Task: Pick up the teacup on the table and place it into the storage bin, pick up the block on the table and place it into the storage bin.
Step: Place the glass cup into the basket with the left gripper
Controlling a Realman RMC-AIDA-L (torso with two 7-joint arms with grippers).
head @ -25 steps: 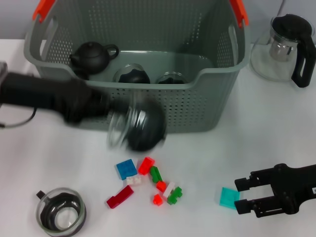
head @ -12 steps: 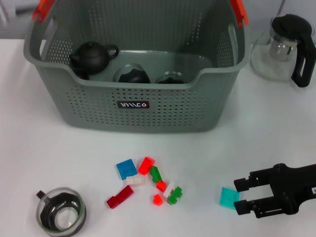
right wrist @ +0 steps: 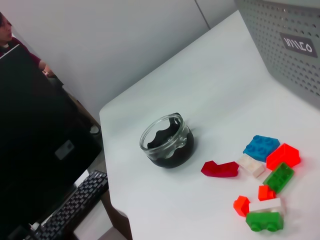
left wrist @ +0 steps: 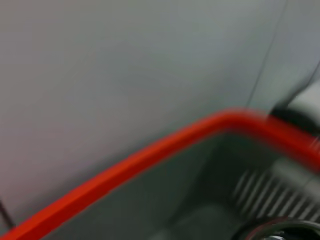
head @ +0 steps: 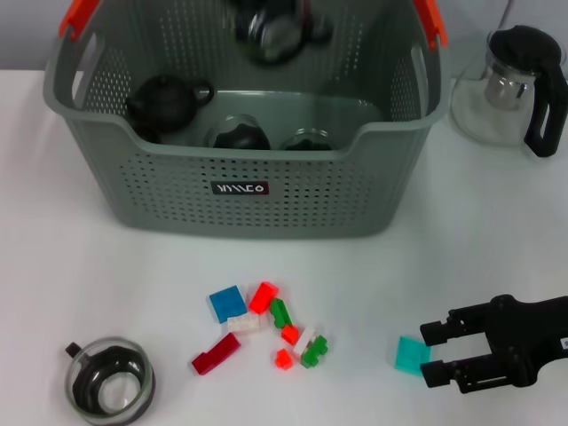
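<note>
From the head view I read the left gripper (head: 271,27) as a blurred shape high over the far side of the storage bin (head: 248,191), with a glassy round thing, I judge a teacup, in its hold; whether the fingers clamp it or have let go I cannot tell. To do this step well I would bring it down low inside the walls before letting go, clear of the black teapot (head: 165,100) and the two cups already lying near the front wall. The right gripper (head: 428,353) rests low at the near right, fingers apart, the teal block (head: 411,355) on the table well below its tips. A second teacup (head: 110,383) stands at the near left, the loose blocks (head: 264,324) between.

The left wrist view gives only the bin's orange rim (left wrist: 150,152) and grey inside (no fingers, no cup I can be sure of).

The right wrist view shows what the head cannot: that near teacup (right wrist: 167,141) upright, dark-bottomed, well apart from the blocks (right wrist: 260,175).
</note>
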